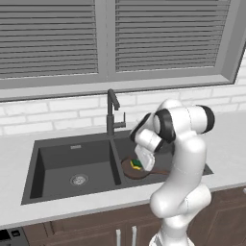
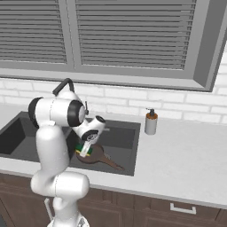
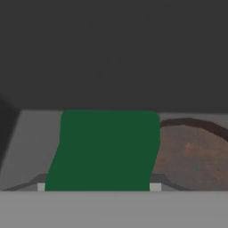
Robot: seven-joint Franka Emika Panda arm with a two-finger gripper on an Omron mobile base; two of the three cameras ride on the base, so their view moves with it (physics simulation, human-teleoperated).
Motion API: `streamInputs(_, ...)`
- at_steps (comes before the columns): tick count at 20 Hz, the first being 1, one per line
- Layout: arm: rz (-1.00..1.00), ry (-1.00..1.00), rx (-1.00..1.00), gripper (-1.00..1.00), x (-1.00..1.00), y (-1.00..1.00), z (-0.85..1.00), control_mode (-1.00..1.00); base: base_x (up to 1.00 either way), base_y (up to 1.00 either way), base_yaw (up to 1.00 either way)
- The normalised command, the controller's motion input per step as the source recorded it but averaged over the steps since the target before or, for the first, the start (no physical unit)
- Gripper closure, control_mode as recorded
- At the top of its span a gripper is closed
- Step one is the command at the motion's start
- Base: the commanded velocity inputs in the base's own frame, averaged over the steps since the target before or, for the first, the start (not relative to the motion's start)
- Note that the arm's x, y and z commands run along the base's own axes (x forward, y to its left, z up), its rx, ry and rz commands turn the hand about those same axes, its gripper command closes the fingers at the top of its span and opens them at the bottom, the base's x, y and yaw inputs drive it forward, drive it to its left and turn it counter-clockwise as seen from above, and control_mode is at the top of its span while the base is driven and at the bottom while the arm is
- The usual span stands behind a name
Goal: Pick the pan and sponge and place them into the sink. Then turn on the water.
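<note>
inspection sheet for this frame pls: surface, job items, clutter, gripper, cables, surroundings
Surface: light grey counter, bare around the basins except for the soap bottle.
Sink: dark double-basin sink; left basin holds nothing, drain visible.
Pan: pan lies in the right basin, handle toward the front right.
Sponge: sponge, green over yellow, sits between the fingers just above the pan.
Faucet: faucet stands behind the divider; no water running.
Clutter: soap bottle on the counter right of the sink.
Gripper: gripper shut on the sponge, low over the right basin.
Cables: nothing seen.
Surroundings: white brick backsplash, window blinds above, wooden cabinets below.
</note>
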Motion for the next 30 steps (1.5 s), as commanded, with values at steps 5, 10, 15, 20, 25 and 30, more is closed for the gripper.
streamInputs(5, 0.00, 0.00, 0.00, 1.00, 0.29, -0.01, -0.40, -1.00, 0.00, 0.00, 0.00)
streamInputs(10, 0.00, -0.01, 0.00, 1.00, 0.29, -0.11, -0.29, -1.00, 0.00, 0.00, 0.00)
streamInputs(15, 0.00, -0.01, 0.00, 1.00, 0.24, -0.11, -0.24, -1.00, 0.00, 0.00, 0.00)
streamInputs(20, 0.00, -0.02, 0.00, -1.00, 0.14, -0.01, -0.17, -1.00, 0.00, 0.00, 0.00)
streamInputs(25, 0.00, -0.09, 0.00, -1.00, 0.02, 0.00, -0.01, -1.00, 0.00, 0.00, 0.00)
streamInputs(30, 0.00, -0.14, 0.00, -1.00, 0.00, -0.05, 0.00, -1.00, 0.00, 0.00, 0.00)
